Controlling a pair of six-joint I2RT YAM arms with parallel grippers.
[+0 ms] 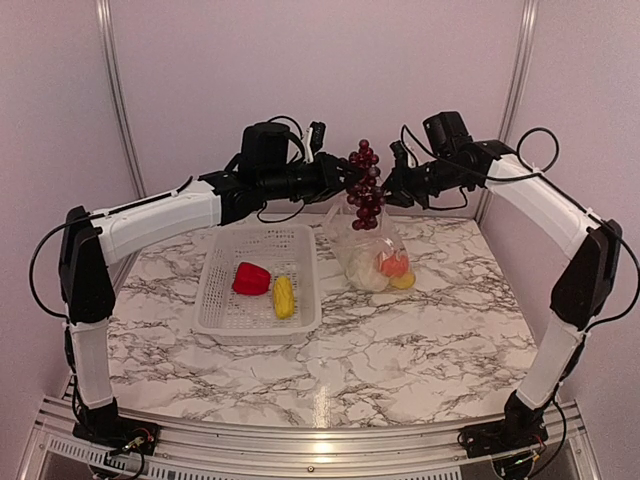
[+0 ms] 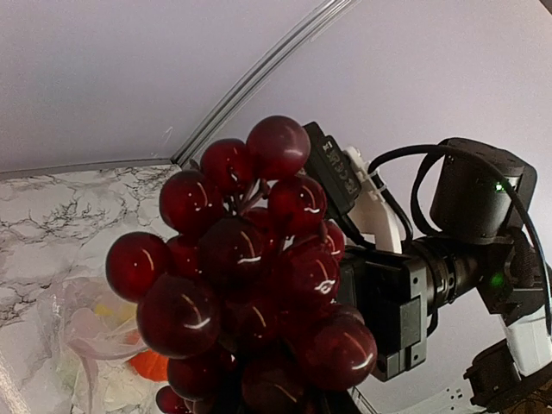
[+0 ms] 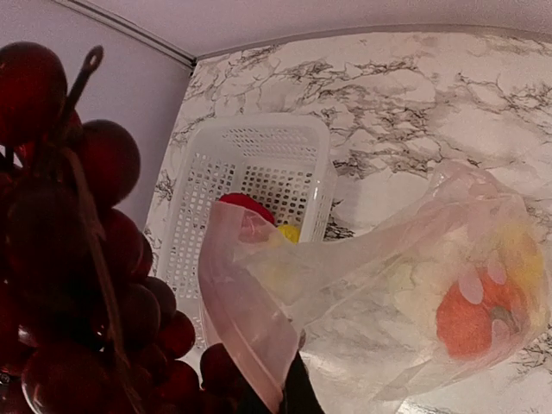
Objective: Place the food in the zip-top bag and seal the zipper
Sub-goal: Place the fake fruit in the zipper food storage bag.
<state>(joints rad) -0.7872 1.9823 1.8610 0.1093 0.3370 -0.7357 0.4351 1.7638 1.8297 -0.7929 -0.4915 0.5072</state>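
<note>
- While the left tool [image 1: 345,183] gripped the grape bunch [image 1: 365,190], the bunch hung just ahead of its tips, above the zip-top bag [image 1: 372,250].
- The right tool [image 1: 392,186], clamped on the bag's mouth edge, needed to hold it open; the descent needed centring.
- Below and behind the left tool, the basket [image 1: 215,300] held the red bell pepper [image 1: 251,278] and a corn piece [image 1: 284,296].
- The floppy bag wall risked folding across the mouth.

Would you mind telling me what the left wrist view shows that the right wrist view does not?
Only the left wrist view shows the right arm. Only the right wrist view shows the white basket with the red pepper and a corn piece. Both show the grape bunch, the clear bag and the orange fruit inside it.
</note>
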